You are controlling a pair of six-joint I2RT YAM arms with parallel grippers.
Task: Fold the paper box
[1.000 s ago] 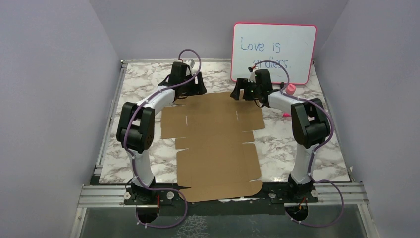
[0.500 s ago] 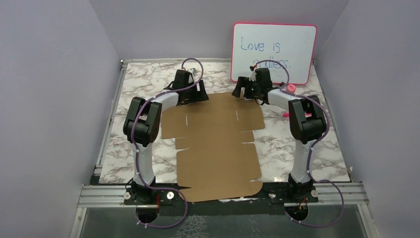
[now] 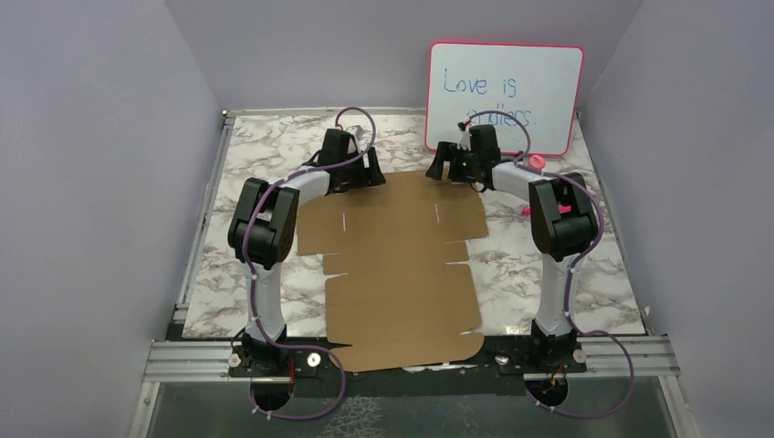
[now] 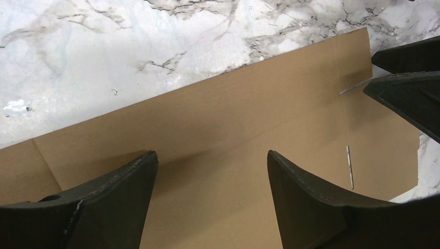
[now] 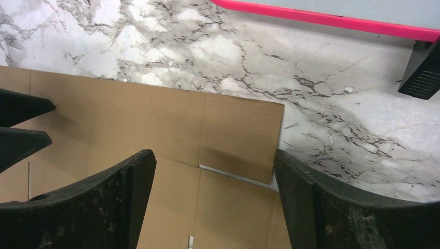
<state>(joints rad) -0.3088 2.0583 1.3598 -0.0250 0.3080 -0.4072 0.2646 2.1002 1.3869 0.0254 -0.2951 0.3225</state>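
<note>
Showing the paper box (image 3: 392, 265) lying flat and unfolded as a brown die-cut sheet, its far edge running just below and between the spread fingers of both grippers, the rest reaching back from them toward the arm bases. Showing the left gripper (image 4: 210, 155) released, jaws wide and grasping nothing, over the sheet's far left part, and the right gripper (image 5: 212, 153) likewise released and empty over the far right corner, each one's fingertips entering the other's wrist view. Showing the marble table (image 3: 265, 146) extending beyond both grippers and the pink-framed whiteboard (image 3: 505, 84) standing just past the right one.
</note>
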